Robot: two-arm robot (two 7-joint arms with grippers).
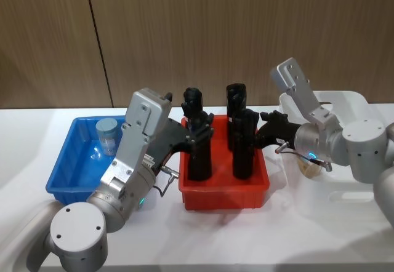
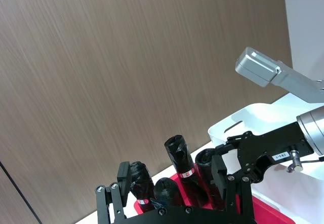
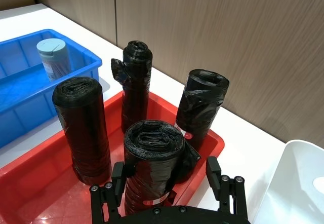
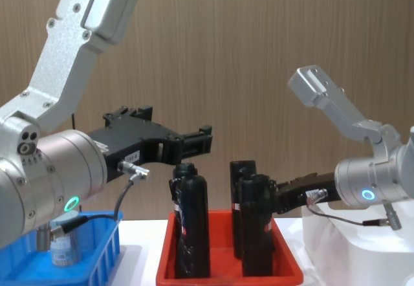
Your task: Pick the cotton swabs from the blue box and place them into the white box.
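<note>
Head view first: blue box (image 1: pixel 68 167) sits on the robot's left, one swab jar (image 1: pixel 107 135) upright in its far part; a red tray (image 1: pixel 225 192) of black rolls (image 1: pixel 198 155) stands in the middle; the white box (image 1: pixel 351 109) lies on the right, with something tan dimly seen in it under the right arm, perhaps a jar already delivered, though I cannot tell; left gripper (image 1: pixel 196 130) hangs over the tray, right gripper (image 1: pixel 266 127) between tray and white box.

Left wrist view: the left gripper's fingers (image 2: pixel 126 176) stand apart with nothing between them; rolls below, right gripper (image 2: pixel 238 150) beyond, against the white box.

Right wrist view: fingers (image 3: pixel 212 168) spread wide and empty, low on either side of the nearest roll; the jar (image 3: pixel 54 58) shows far off in the blue box.

Chest view: left gripper (image 4: pixel 194 140) is high above the tray, empty; the jar (image 4: pixel 63 247) stands low in the blue box beneath that arm; right gripper (image 4: pixel 284 198) is partly hidden behind the rolls.

Judged so, at least one jar is left to fetch.
</note>
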